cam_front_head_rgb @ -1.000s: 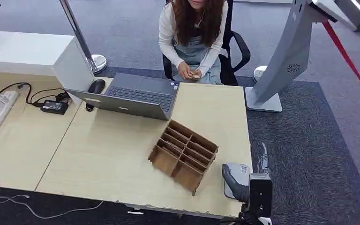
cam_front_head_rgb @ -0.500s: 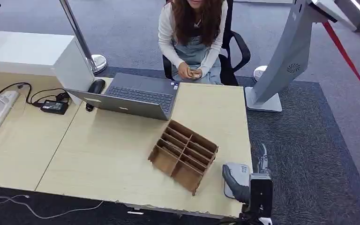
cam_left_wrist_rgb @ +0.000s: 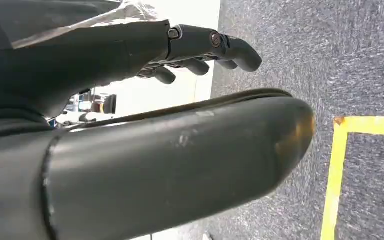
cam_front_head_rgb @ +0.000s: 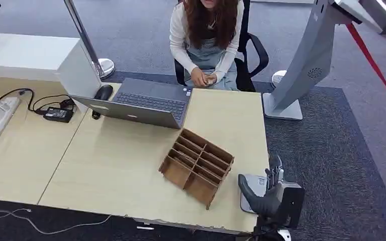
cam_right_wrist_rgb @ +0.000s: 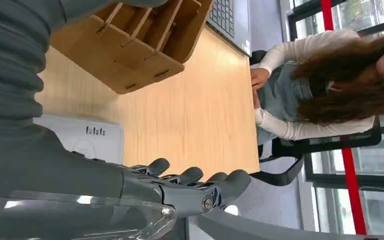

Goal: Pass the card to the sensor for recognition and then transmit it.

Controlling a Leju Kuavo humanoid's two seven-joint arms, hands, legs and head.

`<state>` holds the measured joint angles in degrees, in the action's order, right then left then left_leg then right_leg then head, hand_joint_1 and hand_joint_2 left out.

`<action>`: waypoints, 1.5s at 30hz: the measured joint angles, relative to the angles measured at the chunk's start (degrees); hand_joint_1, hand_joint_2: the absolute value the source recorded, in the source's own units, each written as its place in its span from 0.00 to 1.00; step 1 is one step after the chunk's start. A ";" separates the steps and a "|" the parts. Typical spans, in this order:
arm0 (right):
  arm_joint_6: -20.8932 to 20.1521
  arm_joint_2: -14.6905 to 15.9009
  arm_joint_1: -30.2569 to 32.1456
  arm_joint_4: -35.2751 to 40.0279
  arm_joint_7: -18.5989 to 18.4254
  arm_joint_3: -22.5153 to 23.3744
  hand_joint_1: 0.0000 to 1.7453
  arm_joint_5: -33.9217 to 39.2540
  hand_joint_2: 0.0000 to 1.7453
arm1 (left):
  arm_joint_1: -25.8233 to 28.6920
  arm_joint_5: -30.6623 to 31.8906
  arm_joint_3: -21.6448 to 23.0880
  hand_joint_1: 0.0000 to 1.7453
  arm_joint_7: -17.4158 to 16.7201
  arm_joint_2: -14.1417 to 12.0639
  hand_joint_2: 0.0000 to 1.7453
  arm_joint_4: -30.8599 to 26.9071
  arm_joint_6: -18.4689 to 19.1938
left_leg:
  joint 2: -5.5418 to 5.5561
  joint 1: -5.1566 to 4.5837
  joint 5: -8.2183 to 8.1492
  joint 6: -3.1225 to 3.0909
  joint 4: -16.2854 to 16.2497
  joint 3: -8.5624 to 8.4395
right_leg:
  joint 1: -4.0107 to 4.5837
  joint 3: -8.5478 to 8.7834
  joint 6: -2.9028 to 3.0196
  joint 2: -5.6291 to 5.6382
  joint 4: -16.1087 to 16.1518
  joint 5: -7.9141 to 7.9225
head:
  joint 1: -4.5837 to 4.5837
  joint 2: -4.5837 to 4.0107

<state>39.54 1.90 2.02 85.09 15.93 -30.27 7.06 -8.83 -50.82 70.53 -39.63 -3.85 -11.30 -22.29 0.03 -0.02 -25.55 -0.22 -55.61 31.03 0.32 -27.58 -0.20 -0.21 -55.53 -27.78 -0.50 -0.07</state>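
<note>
I see my right hand [cam_front_head_rgb: 274, 193] over the white sensor [cam_front_head_rgb: 251, 191] at the table [cam_front_head_rgb: 130, 170] corner, fingers slightly curled, holding nothing. I cannot spot the card; the wooden organizer [cam_front_head_rgb: 197, 165] beside looks empty. My left hand [cam_left_wrist_rgb: 200, 50] hangs loose, empty. Nothing looks done yet.

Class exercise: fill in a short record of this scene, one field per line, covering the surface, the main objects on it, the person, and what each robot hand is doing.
Surface: light wooden table
Organiser: brown wooden divider box, compartments look empty
Sensor: white card reader at the table's near right corner
Laptop: open, facing the person
Person: seated behind the table, hands together
Right hand: beside the card reader, holds nothing
Left hand: over grey carpet, holds nothing
Card: not visible
</note>
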 joint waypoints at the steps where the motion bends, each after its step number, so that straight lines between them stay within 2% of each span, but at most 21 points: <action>1: -0.02 0.11 -0.01 0.00 0.09 -0.11 0.00 0.13 1.00 | 0.00 0.00 0.00 0.00 0.00 0.00 0.00 -0.02 0.00 | 0.00 0.00 0.00 0.00 0.00 0.00 | 0.00 0.00 0.00 0.00 0.00 0.00 | 0.00 0.02; 11: 0.00 1.01 -0.02 0.00 1.22 -0.98 0.00 0.09 1.00 | 0.02 0.04 0.00 0.00 0.00 -0.09 0.00 -0.42 -0.44 | 0.00 0.00 0.00 0.00 0.00 0.00 | 0.00 0.00 0.00 0.00 0.00 0.00 | 0.00 0.00; 16: 0.00 0.48 1.27 0.50 0.24 -0.04 0.00 -11.75 1.00 | 0.05 0.02 0.00 0.00 0.00 -0.09 0.00 -0.55 -0.66 | 0.00 0.00 0.00 0.00 0.00 0.00 | 0.00 -0.01 0.00 0.00 0.00 0.00 | 0.00 0.00; 18: 0.00 -0.04 1.79 0.70 -0.31 0.72 0.00 -14.23 1.00 | 0.04 0.00 0.00 0.00 0.00 -0.09 0.00 -0.61 -0.79 | 0.00 0.00 0.00 0.00 0.00 0.00 | 0.00 -0.01 0.00 0.00 0.00 0.00 | 0.00 0.00; 32: 0.00 -1.62 3.04 1.14 -0.39 2.45 0.00 -16.09 1.00 | 0.08 -0.13 0.00 0.00 0.07 -0.09 0.00 -0.83 -1.49 | 0.00 0.00 0.00 0.00 0.00 -0.02 | 0.00 0.00 0.00 0.00 0.00 0.00 | 0.00 0.00; 45: 0.02 -0.92 3.82 1.88 -0.42 4.96 0.00 -13.21 1.00 | 0.09 2.16 0.00 0.00 0.59 -0.17 0.00 -0.85 -0.61 | -0.01 0.00 0.00 0.00 0.00 -0.02 | 0.00 0.00 0.00 0.00 0.00 0.00 | 0.00 0.00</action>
<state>39.56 0.98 5.84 86.97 15.52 -25.31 -6.15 -8.74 -48.66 70.53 -39.04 -4.02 -12.15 -22.91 0.02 -0.02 -25.55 -0.22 -55.61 31.01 0.32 -27.58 -0.20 -0.21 -55.52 -27.79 -0.50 -0.06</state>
